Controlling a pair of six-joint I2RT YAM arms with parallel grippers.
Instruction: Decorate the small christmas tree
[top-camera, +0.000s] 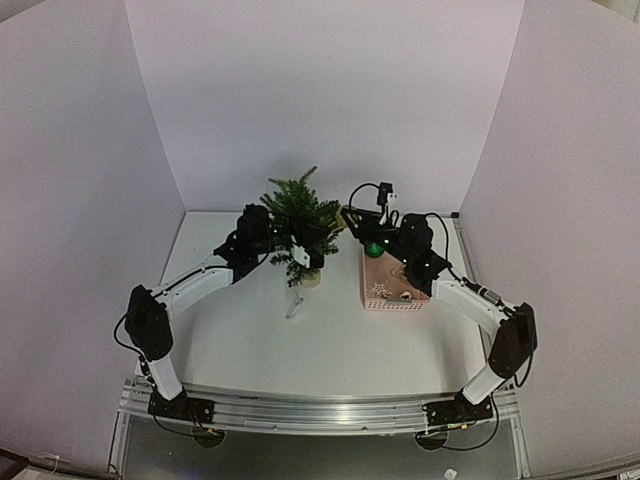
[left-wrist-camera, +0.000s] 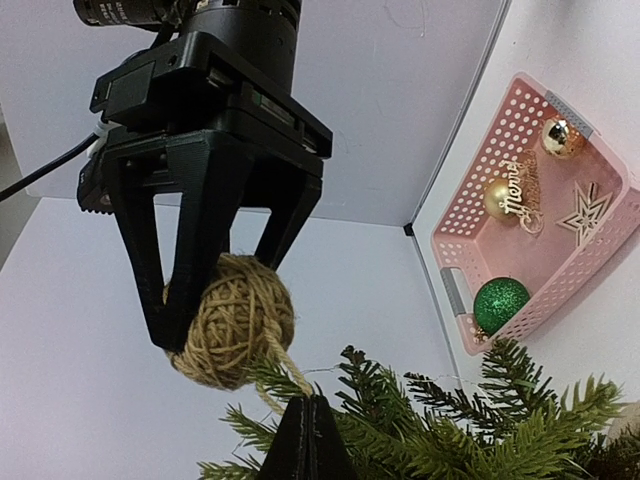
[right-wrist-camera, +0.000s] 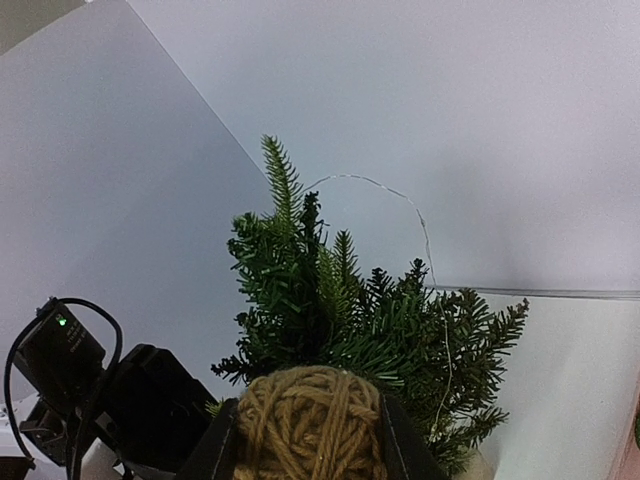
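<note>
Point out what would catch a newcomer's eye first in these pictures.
A ball of brown jute twine sits clamped in the black right gripper, close against the branches of the small dark green christmas tree at mid-table. The left gripper, shut, meets the ball's twine loop from below. Right of the tree, a pink perforated plastic basket holds a glittery green bauble and two gold baubles.
</note>
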